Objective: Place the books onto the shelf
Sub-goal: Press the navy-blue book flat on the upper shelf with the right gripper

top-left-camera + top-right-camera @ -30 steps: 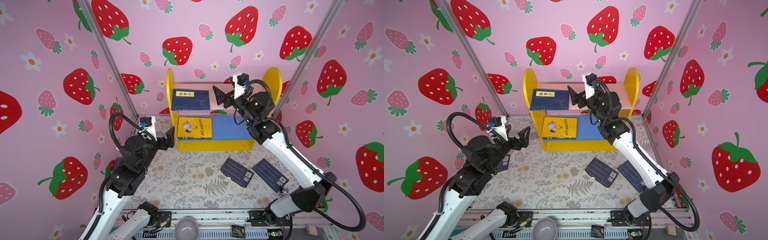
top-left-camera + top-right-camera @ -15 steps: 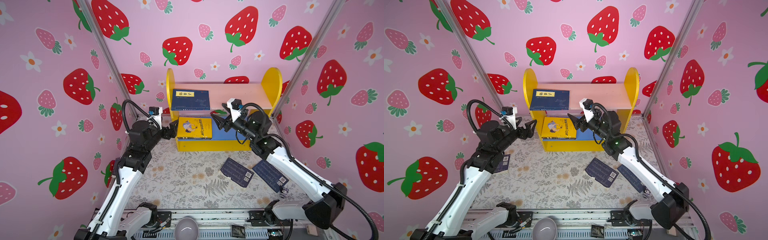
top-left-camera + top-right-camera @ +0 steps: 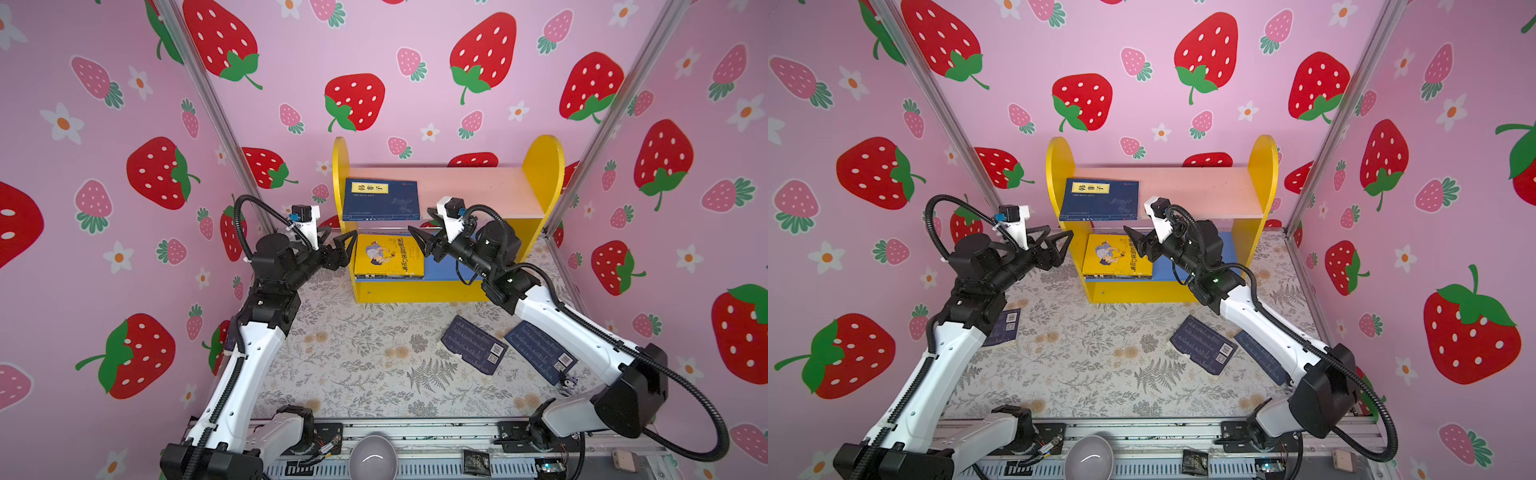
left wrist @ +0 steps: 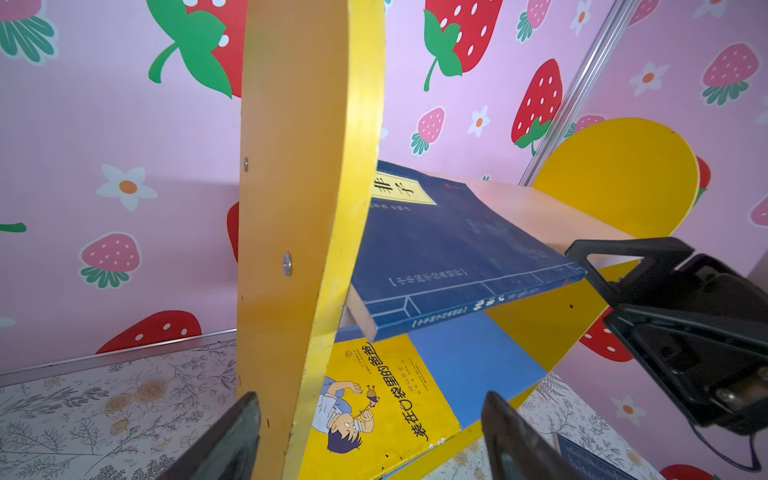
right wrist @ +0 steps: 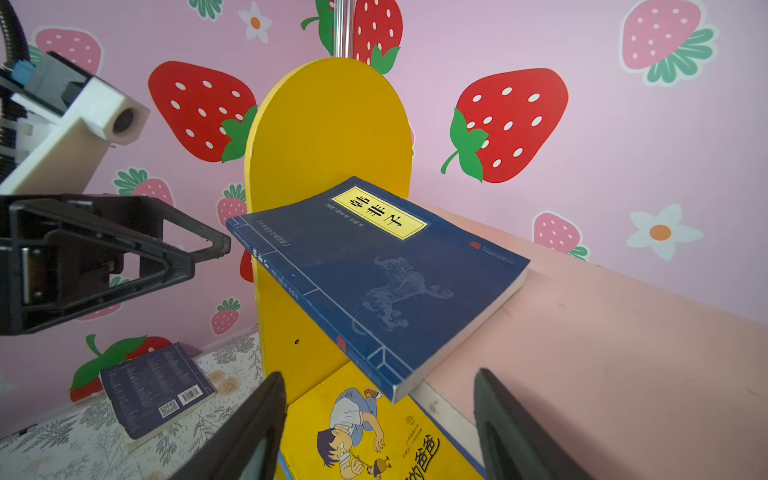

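With left fingers [image 4: 511, 440] and right fingers [image 5: 507, 432] open and empty at the shelf [image 3: 544, 166], we should push the navy book on the top board further in.

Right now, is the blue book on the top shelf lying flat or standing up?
Lying flat. The blue book rests cover-up on the pink upper board, its spine overhanging the front.

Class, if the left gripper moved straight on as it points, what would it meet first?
Probably the front edge of the yellow round-topped side panel of the wooden shelf, standing between the left gripper's open jaws; depth unclear.
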